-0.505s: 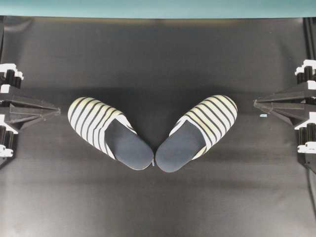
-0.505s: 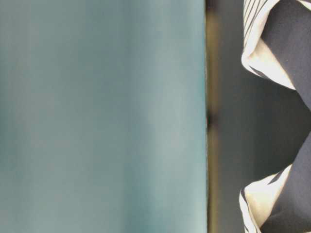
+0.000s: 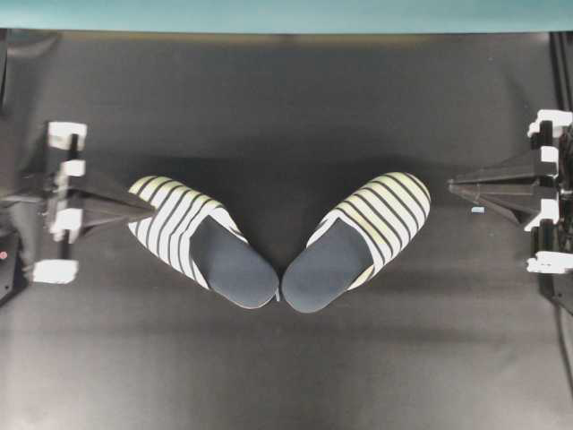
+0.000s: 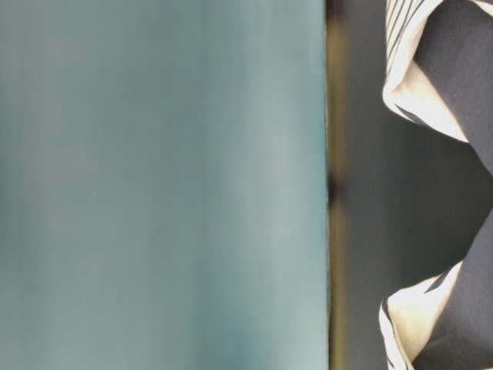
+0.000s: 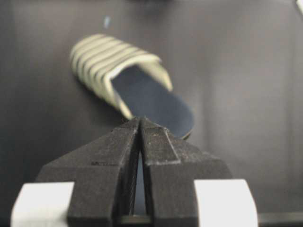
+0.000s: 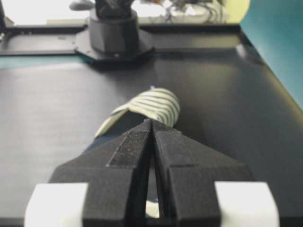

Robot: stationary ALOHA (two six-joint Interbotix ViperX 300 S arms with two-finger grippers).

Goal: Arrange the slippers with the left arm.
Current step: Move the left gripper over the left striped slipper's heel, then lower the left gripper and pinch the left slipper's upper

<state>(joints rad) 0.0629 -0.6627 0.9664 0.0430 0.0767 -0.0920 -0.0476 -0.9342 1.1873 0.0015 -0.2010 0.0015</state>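
Two cream slippers with navy stripes and navy insoles lie on the black table, heels almost meeting in a V. The left slipper (image 3: 192,240) points up-left and the right slipper (image 3: 363,237) points up-right. My left gripper (image 3: 150,208) is shut and empty, and its tip overlaps the left slipper's toe; contact cannot be told. The left wrist view shows the right slipper (image 5: 137,85) beyond the shut left gripper (image 5: 140,120). My right gripper (image 3: 452,186) is shut and empty, just right of the right slipper's toe. It also shows in the right wrist view (image 6: 151,122), with the left slipper (image 6: 154,106) beyond it.
A teal wall (image 3: 286,13) borders the far side of the black table (image 3: 286,376). A small pale blue mark (image 3: 477,210) lies below the right gripper. The table-level view shows only parts of the slippers, some black table and the teal wall (image 4: 154,185).
My left gripper has moved right from the table's left edge to the left slipper's toe. The right gripper has edged slightly left. The slippers lie about as before.
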